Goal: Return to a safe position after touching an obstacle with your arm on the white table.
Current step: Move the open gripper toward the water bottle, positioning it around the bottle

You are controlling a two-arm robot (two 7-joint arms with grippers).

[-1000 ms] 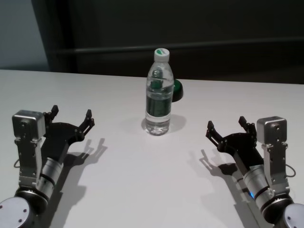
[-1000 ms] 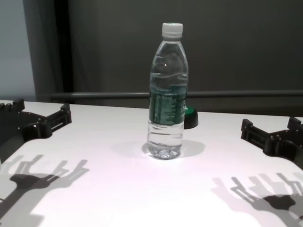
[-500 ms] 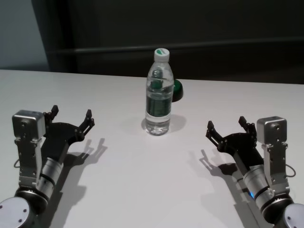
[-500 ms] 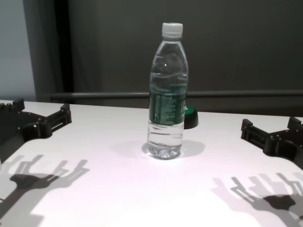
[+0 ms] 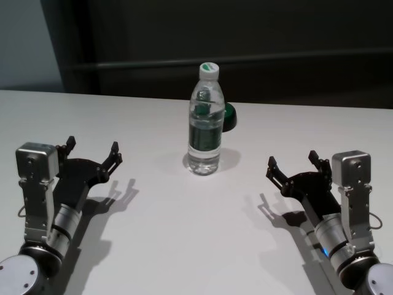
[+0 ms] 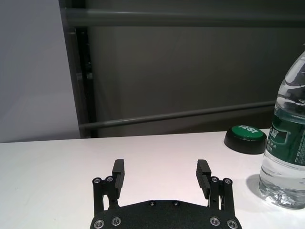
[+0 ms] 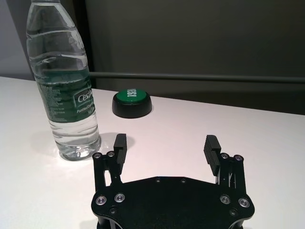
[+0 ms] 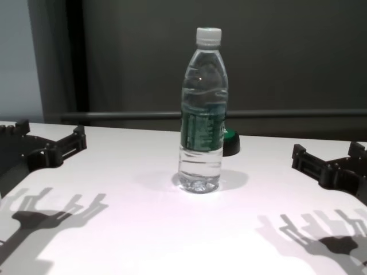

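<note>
2 grippers spread wide, left gripper (image 5: 92,151), right gripper (image 5: 293,163), bottle (image 5: 205,120) upright between, wrist views reveal puck (image 7: 132,102) lettering

Bottle (image 6: 287,143) cut off in left wrist view — cap and one side out of frame. In right wrist view its cap is cropped too. Green-topped button (image 8: 229,140) mostly hidden behind bottle in chest view. Left pincer (image 8: 49,146) and right pincer (image 8: 331,165) partly off-frame there — desk's far edge visible.
</note>
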